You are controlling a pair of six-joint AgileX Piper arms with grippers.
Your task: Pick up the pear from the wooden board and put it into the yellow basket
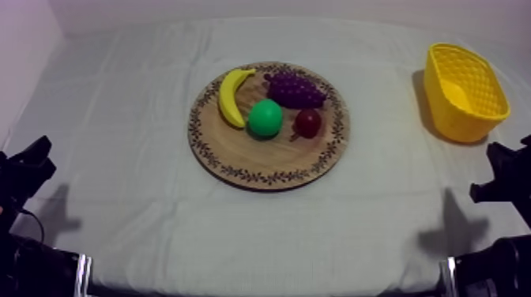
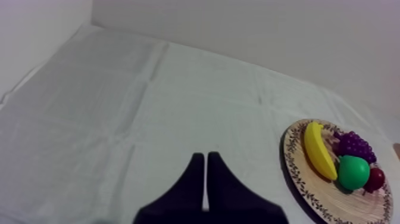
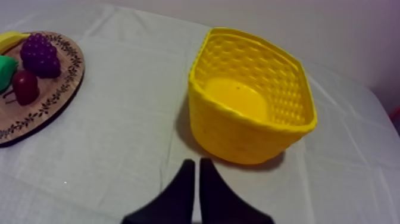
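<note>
Pear [image 1: 265, 118] is being carried near the centre of the wooden board [image 1: 269, 170], with the banana [image 1: 231, 96] at its 10 o'clock, grapes [image 1: 295, 89] at 1 and the small red fruit [image 1: 308, 122] just beside at 3. It is being judged light, stiff and smooth, likely to slip or roll. A hold from above across the widest part is being advised, the 6 o'clock side lying freest. Left tool [image 2: 205, 156] and right tool [image 3: 197, 161] are being held clenched on nothing. Yellow basket [image 3: 238, 140] is standing at the board's 2 o'clock. The desk [image 1: 118, 158] is being covered by creased cloth, with pale walls behind.

banana [image 1: 231, 96], grapes [image 1: 296, 89], small red fruit [image 1: 308, 122]
</note>
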